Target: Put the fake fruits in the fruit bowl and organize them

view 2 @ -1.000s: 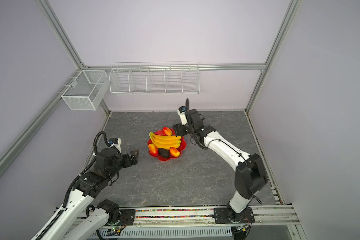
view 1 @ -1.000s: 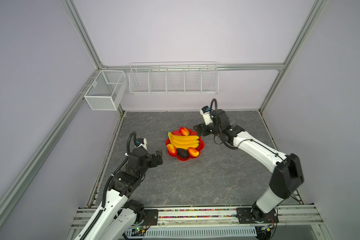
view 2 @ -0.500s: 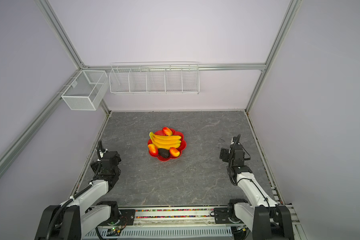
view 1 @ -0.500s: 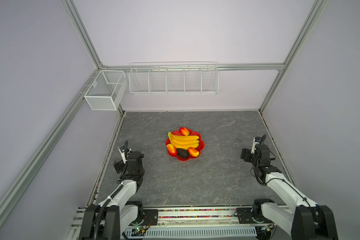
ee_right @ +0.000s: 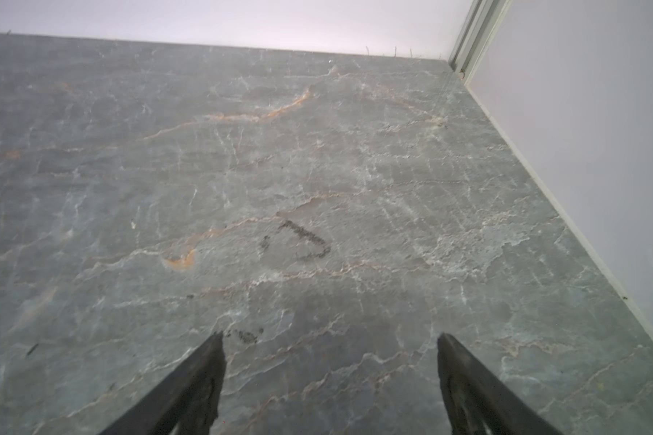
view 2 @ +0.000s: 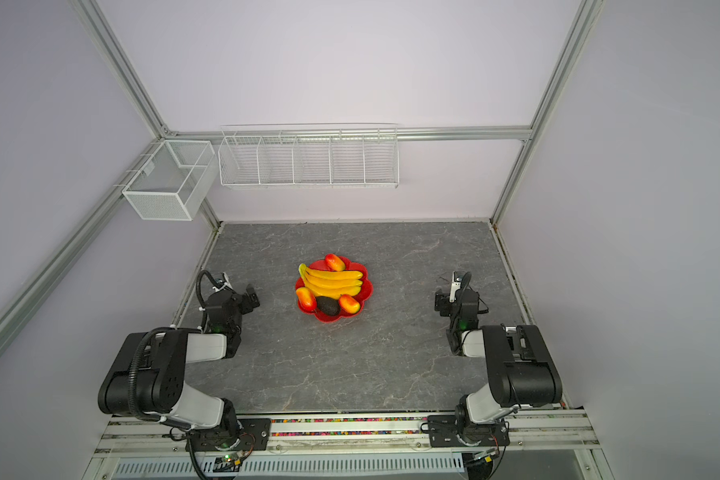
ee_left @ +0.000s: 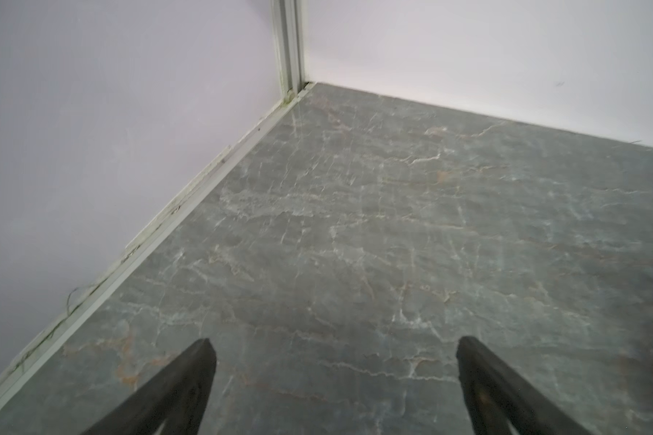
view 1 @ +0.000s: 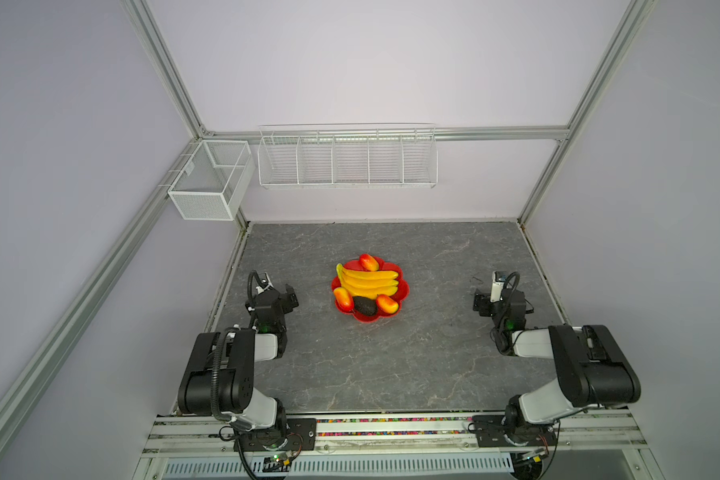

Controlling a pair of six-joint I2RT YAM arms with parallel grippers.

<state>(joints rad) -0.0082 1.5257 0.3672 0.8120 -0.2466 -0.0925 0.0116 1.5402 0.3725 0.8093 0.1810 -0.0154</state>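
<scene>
Pointing over the grey marbled tabletop (view 1: 391, 365) near its left edge, the black left gripper (ee_left: 332, 346) has its two jaws spread wide, gripping nothing. At mid-table, one glossy red flower-shaped fruit bowl (view 1: 406, 291) holds five fruits: one yellow banana bunch (view 1: 371, 281), three oblong red-and-yellow mango-like fruits (view 1: 343, 296), and one dark oval avocado (view 1: 364, 306). Well apart on the right, the black right gripper (ee_right: 328, 339) is likewise spread and empty.

The surface (view 1: 371, 365) looks like grey veined stone — smooth, slightly sheened. The banana bunch (view 1: 371, 282) and fruit bowl (view 1: 404, 289) look glossy plastic; the baskets (view 1: 346, 166) are white wire.
</scene>
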